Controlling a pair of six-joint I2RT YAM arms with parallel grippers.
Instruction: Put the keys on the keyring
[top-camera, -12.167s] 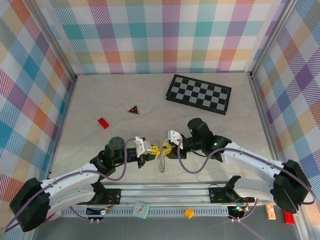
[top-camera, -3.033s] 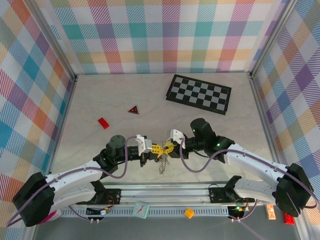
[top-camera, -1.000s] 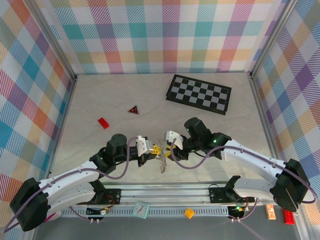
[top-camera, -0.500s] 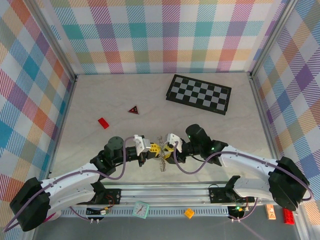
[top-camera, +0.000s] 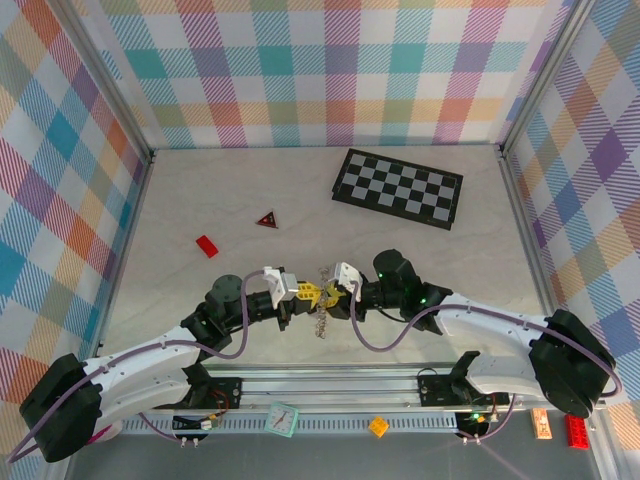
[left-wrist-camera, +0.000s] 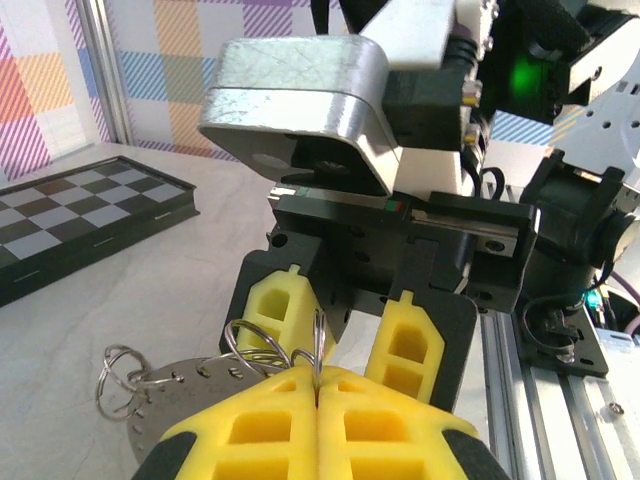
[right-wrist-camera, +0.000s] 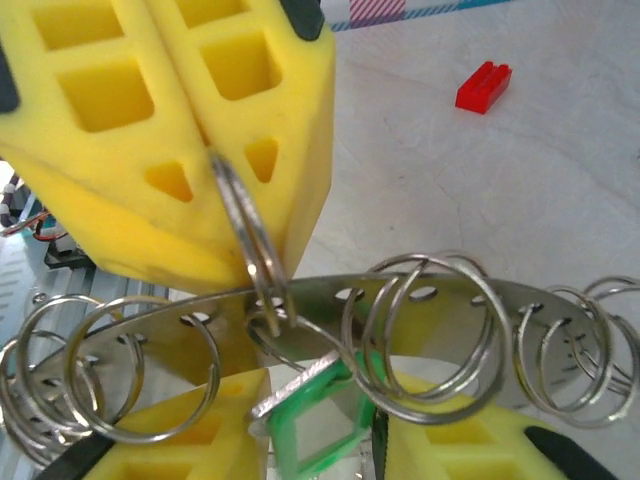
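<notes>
The keyring (right-wrist-camera: 330, 300), a flat grey metal band with punched holes and several wire split rings, hangs between my two grippers above the table's front middle (top-camera: 320, 322). My left gripper (left-wrist-camera: 318, 378) is shut, its yellow pads (right-wrist-camera: 170, 120) pinching one split ring (right-wrist-camera: 250, 235) that passes through the band. My right gripper (right-wrist-camera: 325, 440) faces it from the right (top-camera: 338, 290). Its two yellow fingers (right-wrist-camera: 190, 440) bracket a silver key with a green tag (right-wrist-camera: 320, 415), which fills the gap between them and sits just under the band.
A black-and-white chessboard (top-camera: 398, 188) lies at the back right. A red triangle (top-camera: 266, 220) and a red brick (top-camera: 207, 246) lie left of centre. The metal rail (top-camera: 330, 385) runs along the near edge under both arms.
The two grippers are still close together over the hanging keyring. The right wrist has shifted slightly left. The left gripper keeps its hold on the ring.
</notes>
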